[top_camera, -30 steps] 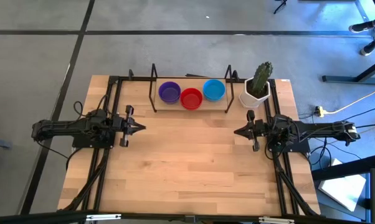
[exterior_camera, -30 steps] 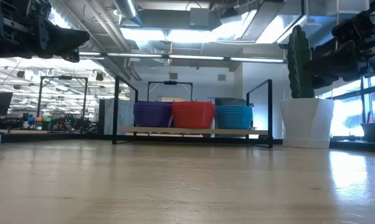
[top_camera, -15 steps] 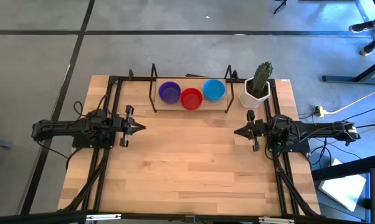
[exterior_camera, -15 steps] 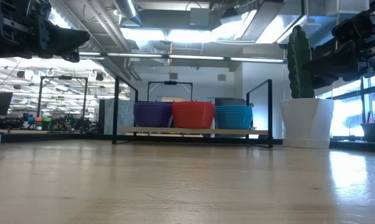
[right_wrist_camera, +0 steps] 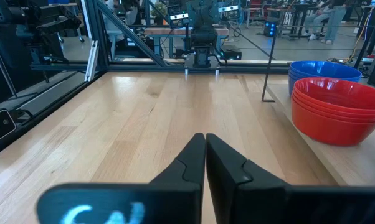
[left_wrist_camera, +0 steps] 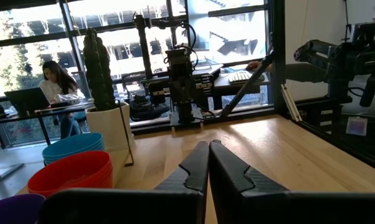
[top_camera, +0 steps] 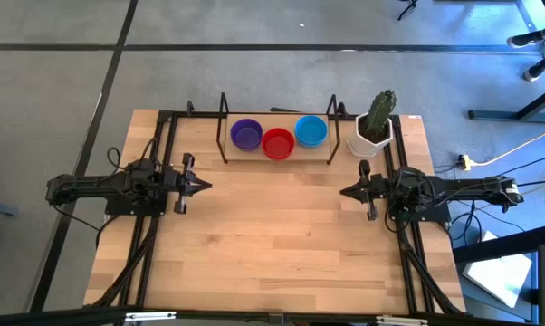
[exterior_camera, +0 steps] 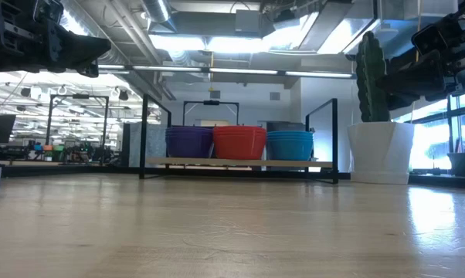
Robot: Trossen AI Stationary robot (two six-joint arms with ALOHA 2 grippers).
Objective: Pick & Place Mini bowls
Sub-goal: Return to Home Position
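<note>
A wooden table [top_camera: 272,258] carries a black-framed shelf [exterior_camera: 240,163] at its far edge. The left gripper [top_camera: 206,186] hangs over the table's left side and the right gripper [top_camera: 344,192] over its right. Each has its fingers pressed together and holds nothing. The mini bowls sit on the shelf as a purple stack [top_camera: 246,134], a red stack [top_camera: 278,143] and a blue stack [top_camera: 310,130].

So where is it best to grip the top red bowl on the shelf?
Likely the rim on its table-facing side, from above: the red stack sits upright and nested, with the purple stack and blue stack close at each side. The left gripper and right gripper are shut.
</note>
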